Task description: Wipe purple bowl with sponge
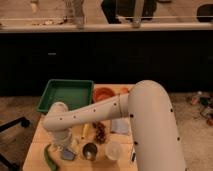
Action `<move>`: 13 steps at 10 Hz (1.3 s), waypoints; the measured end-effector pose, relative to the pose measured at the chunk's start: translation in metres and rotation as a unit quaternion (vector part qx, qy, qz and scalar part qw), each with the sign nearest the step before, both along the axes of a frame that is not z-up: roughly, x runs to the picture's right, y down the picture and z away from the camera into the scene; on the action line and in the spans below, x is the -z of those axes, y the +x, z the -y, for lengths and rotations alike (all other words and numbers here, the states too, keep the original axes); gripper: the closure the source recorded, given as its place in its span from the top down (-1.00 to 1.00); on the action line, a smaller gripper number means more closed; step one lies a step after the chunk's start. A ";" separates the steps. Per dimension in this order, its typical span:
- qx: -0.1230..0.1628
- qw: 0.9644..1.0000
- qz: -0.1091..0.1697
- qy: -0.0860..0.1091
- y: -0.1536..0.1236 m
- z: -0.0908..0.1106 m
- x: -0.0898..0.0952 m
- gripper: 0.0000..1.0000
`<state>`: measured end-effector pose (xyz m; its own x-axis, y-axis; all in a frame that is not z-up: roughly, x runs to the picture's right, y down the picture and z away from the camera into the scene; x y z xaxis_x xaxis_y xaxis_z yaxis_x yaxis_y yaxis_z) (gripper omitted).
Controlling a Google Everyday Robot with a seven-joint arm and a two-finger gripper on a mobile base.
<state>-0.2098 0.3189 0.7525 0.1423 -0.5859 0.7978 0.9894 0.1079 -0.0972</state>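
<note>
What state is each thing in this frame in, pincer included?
pincer: low over the table's front left, by the sponge; hidden behind the wrist
sponge: flat on the table, partly covered by the arm
green tray: upright, nothing seen inside
orange bowl: upright, behind the arm
white cup: upright near the front edge
metal cup: upright
purple bowl: not visible here

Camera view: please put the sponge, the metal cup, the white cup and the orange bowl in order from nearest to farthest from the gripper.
The gripper points down at the table's front left.
1. Sponge: directly under it.
2. Metal cup: just to its right in the view.
3. White cup: further right.
4. Orange bowl: at the back, beside the tray.
</note>
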 end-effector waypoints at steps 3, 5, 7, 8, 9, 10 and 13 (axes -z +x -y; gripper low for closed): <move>0.001 1.000 0.006 -0.004 0.002 -0.001 -0.002 0.60; 0.000 1.000 0.012 -0.007 0.004 -0.001 -0.004 0.60; -0.001 1.000 0.017 -0.009 0.006 -0.001 -0.005 0.60; 0.000 1.000 0.020 -0.011 0.005 -0.001 -0.006 0.57; 0.001 1.000 0.021 -0.011 0.006 -0.002 -0.006 0.48; 0.003 1.000 0.026 -0.010 0.006 -0.002 -0.007 0.25; 0.006 0.999 0.033 -0.009 0.006 -0.002 -0.006 -0.30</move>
<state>-0.2039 0.3208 0.7582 0.0816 -0.5727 0.8157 0.9949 0.0950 -0.0329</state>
